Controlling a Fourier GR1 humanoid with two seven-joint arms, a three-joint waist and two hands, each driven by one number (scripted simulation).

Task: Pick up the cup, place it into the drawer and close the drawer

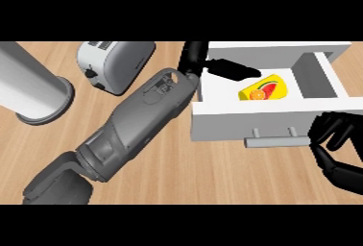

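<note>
The white drawer (234, 120) stands pulled out at the upper right, its grey handle (276, 141) facing me. Inside it lies the cup (267, 90), yellow with a fruit print, tipped on its side. My left forearm crosses the counter diagonally from the lower left. My left hand (225, 68) is over the drawer's left rim, open, its straight fingers pointing toward the cup and ending just short of it. My right hand (339, 161) shows at the lower right beside the drawer front, open with relaxed bent fingers, holding nothing.
A silver toaster (113, 62) stands at the back, left of the drawer. A tall grey cylinder on a round base (32, 86) is at the far left. Wooden counter (212, 178) runs in front of the drawer.
</note>
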